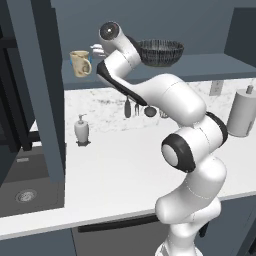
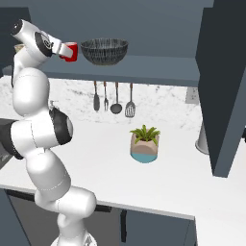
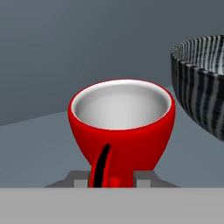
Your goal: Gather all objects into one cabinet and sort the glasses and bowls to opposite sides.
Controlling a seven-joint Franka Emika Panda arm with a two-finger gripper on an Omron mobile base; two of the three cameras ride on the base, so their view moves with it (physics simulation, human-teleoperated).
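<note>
- Gripper (image 2: 64, 51) at upper left of the right base view, against the red cup (image 2: 70, 51). In the hand view the cup (image 3: 121, 127) sits centre frame, upright, just above the finger tips; jaws look narrowed around its base. Whether they actually clamp it, cannot tell.
- Cup stands on the cabinet shelf (image 2: 158, 67), just left of the large dark bowl (image 2: 104, 51); apart in both views.
- Beige mug (image 1: 80, 63) at upper left of the left base view, same shelf, other side of the arm.
- Risk: rounded glossy cup wall, low grip, so it could slip or tip if lifted fast.
- Risk: bowl close by; a sideways swing could knock it.
- Surface: white counter (image 1: 110, 170), marble backsplash, hanging utensils (image 2: 113, 98), plant pot (image 2: 144, 143), soap dispenser (image 1: 81, 130).
</note>
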